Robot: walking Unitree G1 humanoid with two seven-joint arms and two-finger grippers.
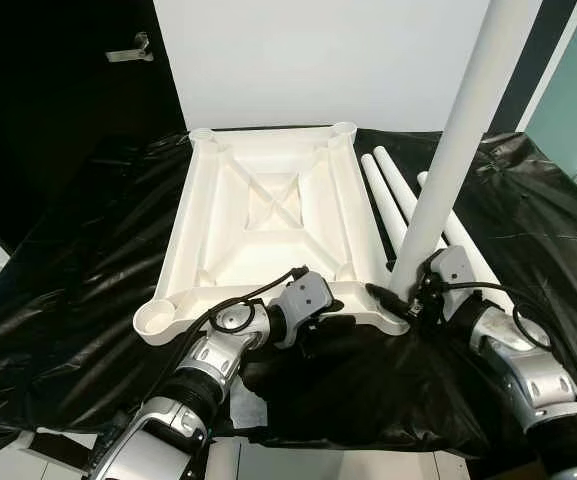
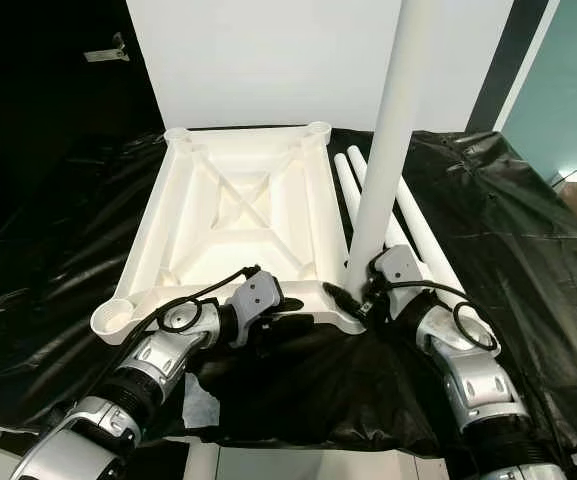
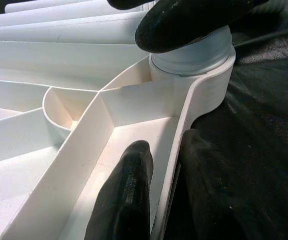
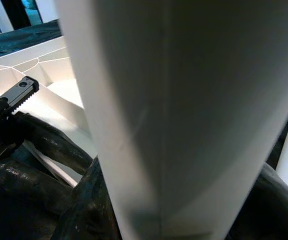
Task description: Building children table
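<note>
The white plastic tabletop (image 1: 268,215) lies upside down on the black-sheeted bench (image 1: 78,290), and the right gripper (image 1: 408,300), fingers clamped on the tall white tubular leg (image 1: 458,140), holds it upright in the near right corner socket. The left gripper (image 1: 313,325) pinches the tabletop's near rim, one finger (image 3: 126,195) inside and one outside. If the leg tilts it could bind or lever the tabletop sideways over the slippery sheet. How deep the leg sits is hidden, and its top is cut off.
</note>
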